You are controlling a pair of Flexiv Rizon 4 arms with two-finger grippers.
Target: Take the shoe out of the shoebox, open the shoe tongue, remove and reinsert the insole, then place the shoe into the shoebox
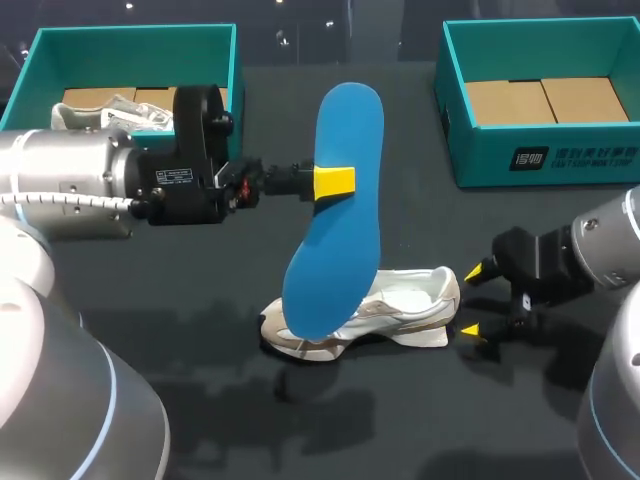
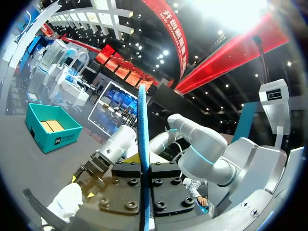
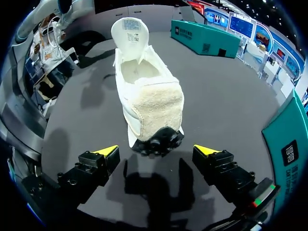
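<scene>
My left gripper (image 1: pixel 334 182) is shut on a blue insole (image 1: pixel 340 130), holding it upright above the table by its edge. In the left wrist view the insole (image 2: pixel 142 125) shows edge-on between the fingers. Below it a white shoe (image 1: pixel 400 305) lies on the dark table, its toe behind the insole's lower end. My right gripper (image 1: pixel 471 301) stands open just right of the heel. In the right wrist view the shoe (image 3: pixel 150 94) lies ahead of the open right gripper (image 3: pixel 156 151), heel toward it, with the tongue (image 3: pixel 130 30) lifted.
A teal shoebox (image 1: pixel 215 45) at the back left holds another white shoe (image 1: pixel 110 112). A second teal box (image 1: pixel 520 150) at the back right shows only its cardboard floor. That box's wall (image 3: pixel 288 139) is close beside my right gripper.
</scene>
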